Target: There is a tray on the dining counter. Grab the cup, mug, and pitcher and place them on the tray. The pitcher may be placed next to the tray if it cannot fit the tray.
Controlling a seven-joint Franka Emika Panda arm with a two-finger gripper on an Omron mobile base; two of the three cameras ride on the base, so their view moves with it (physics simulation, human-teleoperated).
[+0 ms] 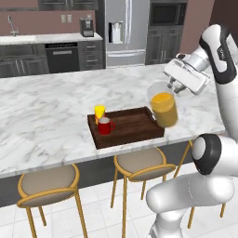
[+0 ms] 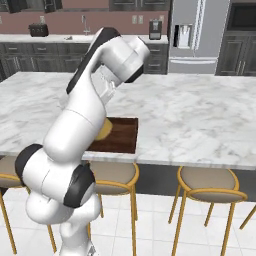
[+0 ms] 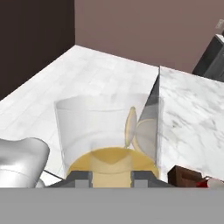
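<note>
Step in hand: carrying the pitcher [image 1: 163, 109] to the tray [image 1: 135, 128].

The gripper [image 1: 173, 86] has the pitcher by its handle, fingers [image 3: 81, 177] closed to a narrow gap on either side of it. In the hand view the handle sits right between the two finger tips, amber liquid behind it. The pitcher hangs in the air, tilted, over the right end of the tray and the near edge of the table [image 1: 56, 107]. It does not touch either one, as far as the left base view shows.

Cup [image 1: 99, 112] and mug [image 1: 105, 126] already stand on the tray at its left end, just beside each other, cup behind mug. The right half of the tray is bare wood.

Judgement: two of three items are placed; the pitcher is the last.

Next move calls for: bring the pitcher upright, shift it inward over the bare right part of the tray, lower it until the base rests flat, then open. Keep well apart from the mug. If the base will not sit inside the raised sides, set it on the table next to the tray.
</note>
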